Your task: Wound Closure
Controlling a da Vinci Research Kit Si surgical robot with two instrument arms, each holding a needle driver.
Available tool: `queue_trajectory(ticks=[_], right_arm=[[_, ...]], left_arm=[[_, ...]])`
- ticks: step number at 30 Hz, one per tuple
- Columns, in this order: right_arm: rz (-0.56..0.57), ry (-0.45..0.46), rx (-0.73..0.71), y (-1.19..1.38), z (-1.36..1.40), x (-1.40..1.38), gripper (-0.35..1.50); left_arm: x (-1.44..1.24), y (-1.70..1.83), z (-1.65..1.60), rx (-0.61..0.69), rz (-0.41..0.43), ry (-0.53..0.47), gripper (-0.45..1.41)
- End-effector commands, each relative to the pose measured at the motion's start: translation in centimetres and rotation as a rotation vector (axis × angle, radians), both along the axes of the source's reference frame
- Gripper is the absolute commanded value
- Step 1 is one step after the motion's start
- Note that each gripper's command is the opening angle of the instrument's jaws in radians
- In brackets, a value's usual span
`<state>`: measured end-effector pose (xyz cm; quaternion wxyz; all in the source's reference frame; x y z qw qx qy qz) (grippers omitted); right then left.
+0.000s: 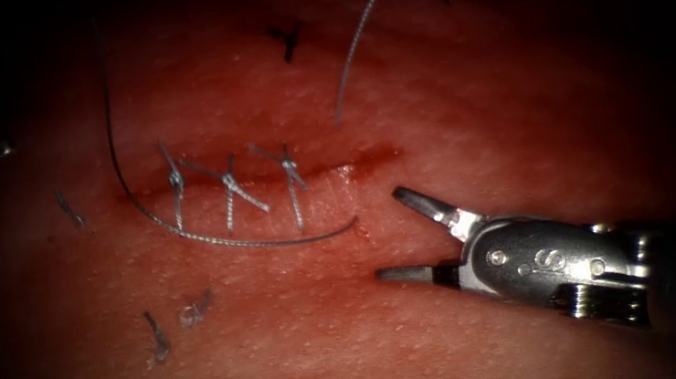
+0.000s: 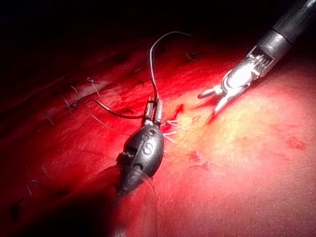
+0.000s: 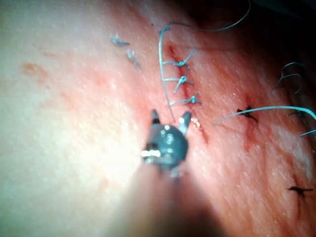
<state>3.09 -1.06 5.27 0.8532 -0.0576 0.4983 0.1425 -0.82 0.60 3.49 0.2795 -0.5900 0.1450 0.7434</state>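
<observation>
Left tool (image 2: pixel 154 109): off to the left, out of the endoscope's clear view, jaws together and, as far as can be judged, clamped on the thread (image 2: pixel 153 64), which rises steeply from the tips. Left of the stitches on the tissue (image 1: pixel 311 352): a few cut ends of thread (image 1: pixel 155 337), lying loose. Below the stitches: a long strand, running down the left side, bending, then lying almost level beside the cut (image 1: pixel 352 164), long axis left to right, entering the skin just left of the right tool (image 1: pixel 391 236). Cannot tell whether that smooth last stretch is the needle or plain thread; no needle made out for certain, none seen standing in the tissue. Right tool: comes in low from the right, jaws wide apart, holding nothing, tips pointing left with the strand's entry into the skin just off the upper tip. Judged from this, the nearer of the two to that spot, with the strand lying roughly in line with its reach rather than across it.
</observation>
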Motion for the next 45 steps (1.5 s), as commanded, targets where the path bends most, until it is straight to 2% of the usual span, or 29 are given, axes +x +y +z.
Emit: queue_trajectory(ticks=[1, 6, 8, 9, 11, 12, 13, 22, 26, 31, 34, 41, 45], right_arm=[[-0.028, -0.021, 0.000, 0.04, 0.21, 0.17, 1.22], [-0.021, -0.023, -0.009, 0.00, 0.53, 0.18, 1.11], [-0.024, -0.021, -0.014, -0.01, 0.59, 0.14, 0.98], [-0.026, -0.015, -0.010, -0.01, 0.60, 0.14, 0.85], [-0.046, 0.013, -0.003, -0.04, 0.59, 0.14, 0.06], [-0.048, 0.016, -0.002, -0.04, 0.58, 0.14, -0.24], [-0.050, 0.019, 0.000, -0.04, 0.55, 0.15, -0.35], [-0.076, 0.054, 0.018, -0.03, 0.37, 0.19, -0.35], [-0.092, 0.069, 0.016, -0.16, 0.28, 0.14, -0.35], [-0.151, 0.083, 0.022, -0.60, -0.12, 0.15, -0.35], [-0.184, 0.106, 0.031, -0.93, -0.59, 0.25, -0.35], [-0.228, 0.174, 0.041, -1.31, -1.20, 0.52, -0.35], [-0.233, 0.193, 0.047, -1.45, -1.38, 0.68, -0.35]], left_arm=[[-0.08, 0.03, 0.05, -0.006, 0.004, -0.006, -0.45], [-0.05, 0.04, 0.05, -0.001, 0.005, -0.010, -0.45], [-0.04, 0.04, 0.05, -0.001, 0.005, -0.011, -0.45], [-0.05, 0.04, 0.05, -0.001, 0.007, -0.013, -0.45], [-0.05, 0.04, 0.05, 0.003, 0.005, -0.016, -0.45], [-0.05, 0.04, 0.05, 0.003, 0.006, -0.018, -0.45], [-0.06, 0.04, 0.05, 0.002, 0.006, -0.018, -0.45], [-0.08, 0.02, 0.05, -0.001, 0.010, -0.023, -0.45], [-0.12, 0.01, 0.06, -0.008, 0.014, -0.034, -0.45], [-0.13, 0.00, 0.07, -0.008, 0.020, -0.033, -0.45], [-0.13, 0.00, 0.08, -0.007, 0.023, -0.032, -0.45], [-0.13, -0.01, 0.08, -0.006, 0.025, -0.031, -0.45], [-0.13, -0.01, 0.08, -0.006, 0.025, -0.031, -0.45]])
